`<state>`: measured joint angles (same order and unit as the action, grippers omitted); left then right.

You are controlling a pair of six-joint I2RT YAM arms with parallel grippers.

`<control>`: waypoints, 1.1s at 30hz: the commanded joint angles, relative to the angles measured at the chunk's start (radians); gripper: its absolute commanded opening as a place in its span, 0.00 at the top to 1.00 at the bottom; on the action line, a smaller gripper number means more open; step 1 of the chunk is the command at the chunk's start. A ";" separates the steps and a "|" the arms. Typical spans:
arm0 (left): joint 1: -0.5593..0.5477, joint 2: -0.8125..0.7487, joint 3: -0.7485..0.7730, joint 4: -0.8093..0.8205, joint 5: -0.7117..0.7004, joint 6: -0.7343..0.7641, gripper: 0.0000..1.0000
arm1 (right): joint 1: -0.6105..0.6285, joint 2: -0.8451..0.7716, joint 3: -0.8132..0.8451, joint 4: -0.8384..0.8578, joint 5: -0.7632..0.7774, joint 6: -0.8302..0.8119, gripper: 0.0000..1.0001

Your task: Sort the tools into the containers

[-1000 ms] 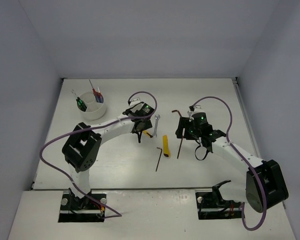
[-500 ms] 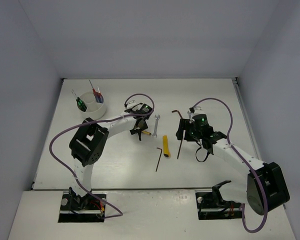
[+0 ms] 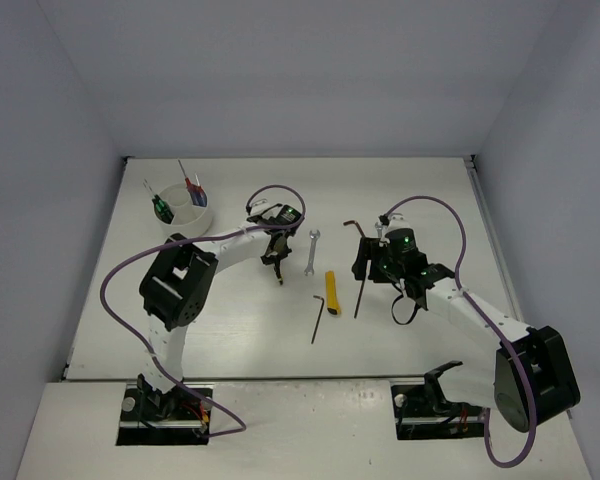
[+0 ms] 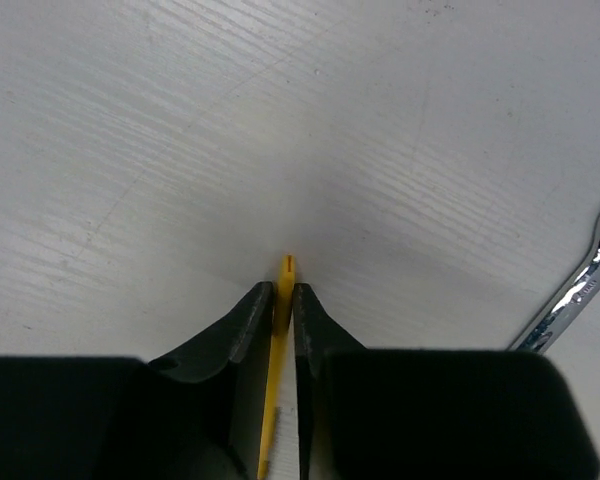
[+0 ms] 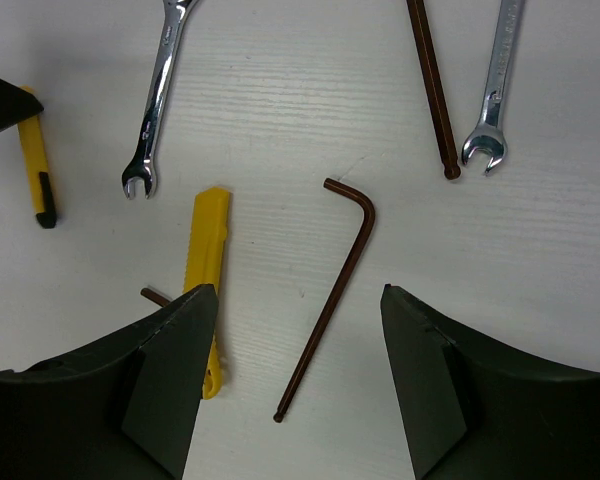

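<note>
From overhead, the white cup stood at the far left of the table, with screwdrivers standing in it, green-black, red and blue handles showing. The left gripper pointed down near the table's middle, well apart from the cup, with a silver wrench just to its right. Further right lay a yellow knife, a dark hex key near its lower end, and a longer hex key reaching out from beneath the right gripper. In the left wrist view, the left gripper had its jaws pressed together on a thin yellow tool, whose tip poked just past the fingertips. Whether the tool was clear of the table could not be told. The silver wrench lay off to the right. In the right wrist view, the right gripper hung with its fingers spread wide and holding nothing, above the longer hex key. The yellow knife lay just beside the left finger, and the silver wrench beyond it. A second wrench and a straight brown key lay at the upper right. The thin yellow tool, black at one end, showed at the left edge.
</note>
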<state>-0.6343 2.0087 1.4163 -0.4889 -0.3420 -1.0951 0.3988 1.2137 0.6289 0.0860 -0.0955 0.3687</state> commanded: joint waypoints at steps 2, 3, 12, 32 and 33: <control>0.019 -0.103 -0.004 -0.008 -0.060 0.061 1.00 | 0.000 -0.017 0.009 0.042 -0.016 -0.008 0.36; 0.019 -0.120 -0.001 -0.007 -0.077 0.089 1.00 | 0.000 -0.017 0.009 0.042 -0.016 -0.008 0.36; 0.056 -0.372 -0.010 0.038 -0.313 0.384 1.00 | 0.000 -0.007 0.011 0.043 -0.022 -0.009 0.36; 0.674 -0.433 -0.119 0.837 0.304 0.972 1.00 | 0.000 0.051 0.027 0.043 -0.037 -0.015 0.37; 0.690 -0.411 -0.111 0.870 0.328 0.986 1.00 | 0.000 0.054 0.029 0.043 -0.039 -0.016 0.37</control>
<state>-0.0167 1.5463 1.2269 0.1268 -0.2461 -0.2629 0.3988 1.2523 0.6289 0.0868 -0.1178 0.3657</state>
